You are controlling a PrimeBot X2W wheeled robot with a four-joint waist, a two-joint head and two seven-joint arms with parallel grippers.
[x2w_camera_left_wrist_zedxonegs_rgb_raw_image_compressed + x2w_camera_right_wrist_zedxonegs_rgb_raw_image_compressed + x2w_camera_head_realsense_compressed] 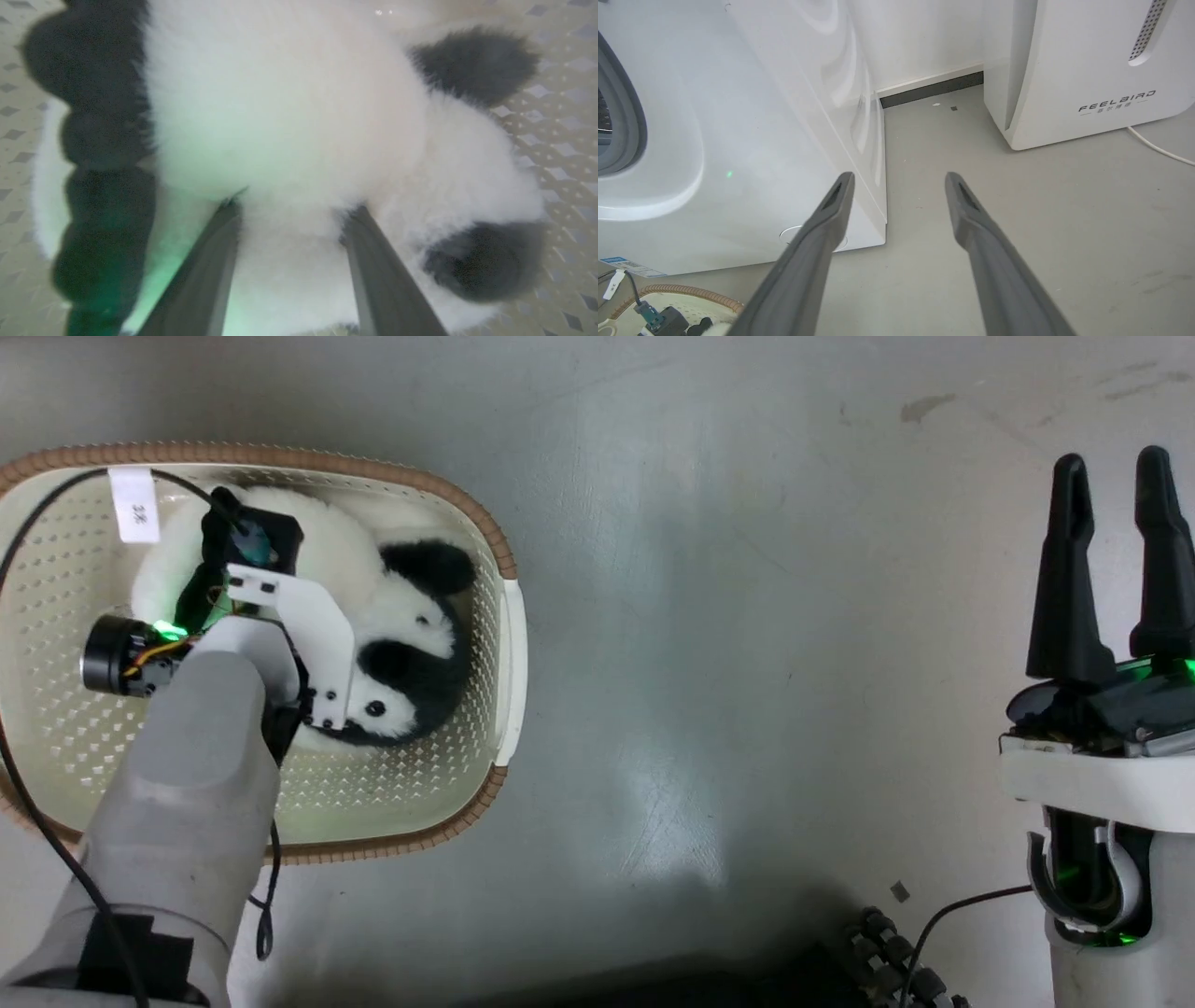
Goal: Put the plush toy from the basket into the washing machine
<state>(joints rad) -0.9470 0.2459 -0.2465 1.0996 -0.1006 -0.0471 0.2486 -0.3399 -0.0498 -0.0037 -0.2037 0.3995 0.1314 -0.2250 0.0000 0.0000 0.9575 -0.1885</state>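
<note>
Your left gripper [294, 207] stands spread, tips sunk in the white fur of the plush toy [289, 107], which lies in the basket [280, 455]; nothing is pinched yet. Close on fur alone and it may slip free on the lift. Your right gripper [899, 177] hangs open, empty, near the washing machine [714, 140]
</note>
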